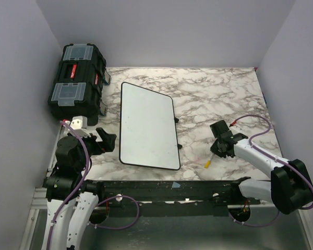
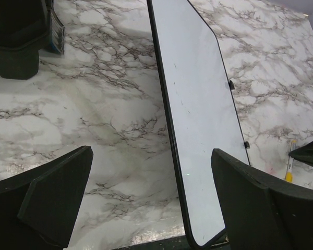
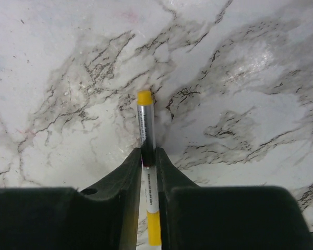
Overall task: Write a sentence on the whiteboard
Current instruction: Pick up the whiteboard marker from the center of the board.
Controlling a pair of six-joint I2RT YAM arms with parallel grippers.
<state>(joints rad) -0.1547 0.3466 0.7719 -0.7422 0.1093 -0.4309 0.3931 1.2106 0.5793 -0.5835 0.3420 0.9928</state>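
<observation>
While flat, marker [image 3: 145,120] in R pincer [image 3: 148,156]

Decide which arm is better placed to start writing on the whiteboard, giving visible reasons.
Right. The right gripper is shut on the yellow marker, which lies on the table to the right of the whiteboard. The left gripper stands open and empty by the board's left edge.

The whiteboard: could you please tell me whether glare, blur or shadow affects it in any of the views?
Top external: the whiteboard is evenly lit and sharp, no glare. Left wrist: it carries a dull grey sheen, edges crisp. Right wrist: it is out of frame.
</observation>
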